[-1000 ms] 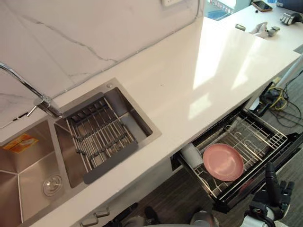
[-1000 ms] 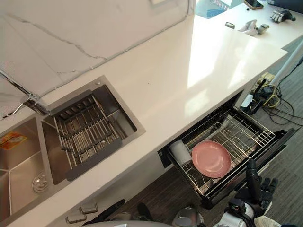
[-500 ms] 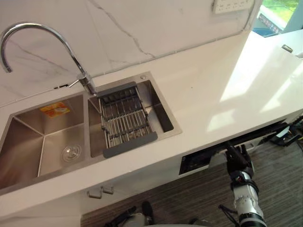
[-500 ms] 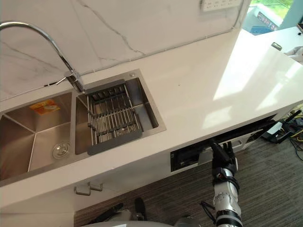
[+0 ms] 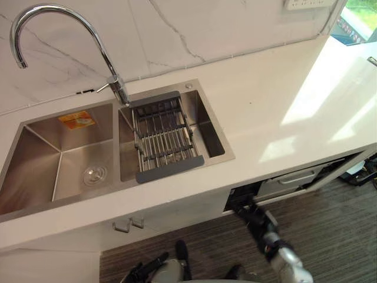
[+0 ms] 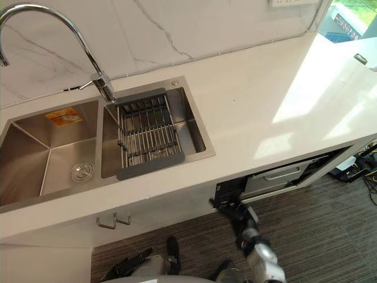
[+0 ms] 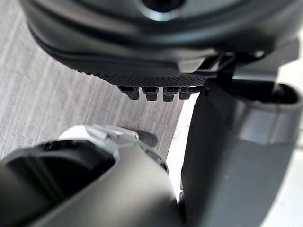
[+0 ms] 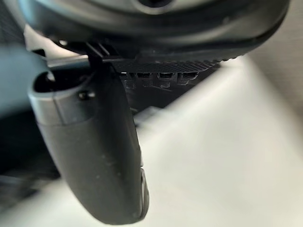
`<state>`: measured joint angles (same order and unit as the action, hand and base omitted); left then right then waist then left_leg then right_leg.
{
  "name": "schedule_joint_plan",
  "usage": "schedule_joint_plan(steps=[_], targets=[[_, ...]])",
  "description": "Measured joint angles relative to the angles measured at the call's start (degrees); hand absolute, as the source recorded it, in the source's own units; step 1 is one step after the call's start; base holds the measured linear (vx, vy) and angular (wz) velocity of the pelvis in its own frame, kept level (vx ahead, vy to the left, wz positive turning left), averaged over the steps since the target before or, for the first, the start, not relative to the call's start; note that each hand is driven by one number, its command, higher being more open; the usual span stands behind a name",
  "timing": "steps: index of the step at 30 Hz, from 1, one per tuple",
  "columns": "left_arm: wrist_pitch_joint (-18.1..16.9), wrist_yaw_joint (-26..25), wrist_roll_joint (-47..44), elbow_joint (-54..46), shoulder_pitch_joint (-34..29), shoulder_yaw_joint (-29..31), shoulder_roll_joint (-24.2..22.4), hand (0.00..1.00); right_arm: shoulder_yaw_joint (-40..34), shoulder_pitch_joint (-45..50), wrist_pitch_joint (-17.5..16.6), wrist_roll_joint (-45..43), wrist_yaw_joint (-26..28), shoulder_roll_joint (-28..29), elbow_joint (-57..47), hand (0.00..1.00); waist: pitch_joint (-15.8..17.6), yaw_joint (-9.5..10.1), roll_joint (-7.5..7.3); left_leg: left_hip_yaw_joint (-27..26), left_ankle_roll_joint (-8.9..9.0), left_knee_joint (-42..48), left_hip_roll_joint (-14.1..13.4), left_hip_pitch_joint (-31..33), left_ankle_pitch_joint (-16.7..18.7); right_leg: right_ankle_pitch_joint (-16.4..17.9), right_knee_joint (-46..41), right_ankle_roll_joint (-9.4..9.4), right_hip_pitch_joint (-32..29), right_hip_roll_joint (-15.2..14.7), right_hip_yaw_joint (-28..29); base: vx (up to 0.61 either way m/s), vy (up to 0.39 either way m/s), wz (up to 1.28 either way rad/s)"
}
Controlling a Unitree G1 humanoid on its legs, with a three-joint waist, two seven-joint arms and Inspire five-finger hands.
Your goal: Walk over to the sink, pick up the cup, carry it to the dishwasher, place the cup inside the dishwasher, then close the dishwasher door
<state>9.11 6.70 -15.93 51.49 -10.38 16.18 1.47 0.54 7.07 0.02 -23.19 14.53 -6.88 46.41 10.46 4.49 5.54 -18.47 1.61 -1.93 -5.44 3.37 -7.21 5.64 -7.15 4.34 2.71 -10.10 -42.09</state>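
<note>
Steel sink [image 5: 59,159] w/o the cup – prob. already inside the dishwasher [image 5: 291,180], door shut.
From where I stand the cup is hidden: the rt basin carries just a drain rack [image 5: 164,140] and neither hand has it, so pick-up, carry and placing look done. The dishwasher sits under the white surface [image 5: 265,106], front pushed shut. A dark gap at its left end remains, but the closing looks finished. Low at its left end is the right hand [image 5: 254,212], just beside the front, can't tell if touching; fingers look straight, holding nothing. Over the striped floor [image 5: 330,236] hangs the left hand [image 7: 156,61], fingers likewise straight and empty. Left to do, I'd say: just draw the right hand away.
</note>
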Motion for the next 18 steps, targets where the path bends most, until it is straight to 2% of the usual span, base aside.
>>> schedule_joint_plan(steps=[2,4,6,8,10,11,13,14,15,16,18], targets=[[0.3,1.1,-0.4,0.2,0.4,-1.6,0.6,1.00,-3.7,-2.1,-1.1,3.0,0.4,0.7,5.5,1.00,0.3,0.02,-0.81,-0.8,-0.52,-0.2,0.4,-1.3,0.3,-0.6,-0.7,0.11,0.6,-0.6,0.7,0.17,0.021,-0.17],[0.4,2.1,-1.1,0.3,0.4,-2.6,1.6,1.00,-8.3,-2.1,-3.3,4.6,-1.6,1.5,8.6,1.00,0.1,-0.21,-1.48,-1.4,-0.45,-0.8,1.0,-3.5,1.0,0.0,-1.9,0.37,1.7,-1.5,1.2,0.16,0.025,-0.10],[1.1,4.0,-3.2,0.8,0.5,-3.8,2.2,1.00,-13.7,-1.7,-3.6,4.9,-4.8,1.4,11.0,1.00,-0.3,-1.04,-2.19,-2.1,-0.51,-2.0,1.9,-5.1,1.6,0.8,-3.2,1.09,2.1,-2.7,1.7,0.16,0.046,-0.13],[1.9,6.0,-5.4,1.5,1.2,-4.5,2.4,1.00,-19.1,-0.8,-1.6,1.5,-8.2,1.1,13.2,1.00,-0.4,-1.69,-2.52,-2.4,-0.79,-3.0,2.4,-5.9,3.0,1.1,-6.2,1.26,1.4,-4.0,2.5,0.14,0.071,-0.09],[2.5,6.2,-4.9,2.8,1.5,-4.5,3.1,1.00,-25.4,1.9,1.9,-4.6,-12.8,0.2,14.3,1.00,-0.5,-2.82,-2.88,-2.2,-0.99,-3.3,2.5,-7.0,4.2,1.0,-16.7,1.25,-1.9,-6.9,4.6,0.13,0.098,0.05],[2.7,6.5,-4.5,2.8,1.4,-4.5,3.6,1.00,-26.7,2.8,2.5,-5.6,-13.7,0.3,14.8,1.00,-0.6,-2.92,-3.42,-2.1,-0.85,-3.3,2.6,-7.3,4.4,0.9,-20.1,1.22,-3.1,-8.1,5.9,0.16,0.081,0.15],[3.5,8.3,-2.5,2.8,1.2,-5.3,6.2,1.00,-29.7,5.8,5.0,-4.3,-16.0,2.0,16.3,1.00,-1.2,-3.29,-5.96,-0.2,-1.09,-3.0,3.6,-9.0,5.0,-1.0,-31.0,0.56,-7.0,-10.7,13.7,0.19,0.027,0.35],[3.7,8.6,-2.3,2.8,1.2,-5.4,6.7,1.00,-30.7,6.2,5.0,-4.1,-16.0,2.9,16.2,1.00,-1.2,-3.82,-6.64,0.8,-1.34,-3.0,3.7,-9.4,5.1,-1.9,-33.4,0.36,-7.6,-11.2,14.7,0.22,-0.035,0.65],[4.5,8.6,-2.3,2.9,1.3,-5.4,7.6,1.00,-32.0,6.2,5.1,-3.4,-15.9,4.3,16.0,1.00,-1.0,-4.82,-6.70,2.5,-1.65,-2.9,3.2,-9.9,5.3,-0.7,-35.7,0.66,-9.1,-11.5,16.8,0.19,-0.057,0.77],[5.0,8.6,-2.2,2.9,1.4,-5.3,8.0,1.00,-32.6,5.8,5.8,-2.4,-15.6,4.7,15.2,1.00,-1.0,-5.39,-6.68,4.4,-1.88,-2.4,2.2,-9.9,5.9,2.8,-33.4,1.36,-9.2,-9.9,18.2,0.17,-0.056,0.77],[5.5,8.9,-2.0,2.9,1.8,-5.2,8.6,1.00,-32.5,4.8,7.2,-0.9,-14.7,4.6,14.7,1.00,-1.0,-5.42,-6.62,6.8,-1.03,-1.6,0.8,-9.9,6.5,4.3,-27.7,1.32,-9.9,-7.3,21.2,0.13,-0.088,0.72]])
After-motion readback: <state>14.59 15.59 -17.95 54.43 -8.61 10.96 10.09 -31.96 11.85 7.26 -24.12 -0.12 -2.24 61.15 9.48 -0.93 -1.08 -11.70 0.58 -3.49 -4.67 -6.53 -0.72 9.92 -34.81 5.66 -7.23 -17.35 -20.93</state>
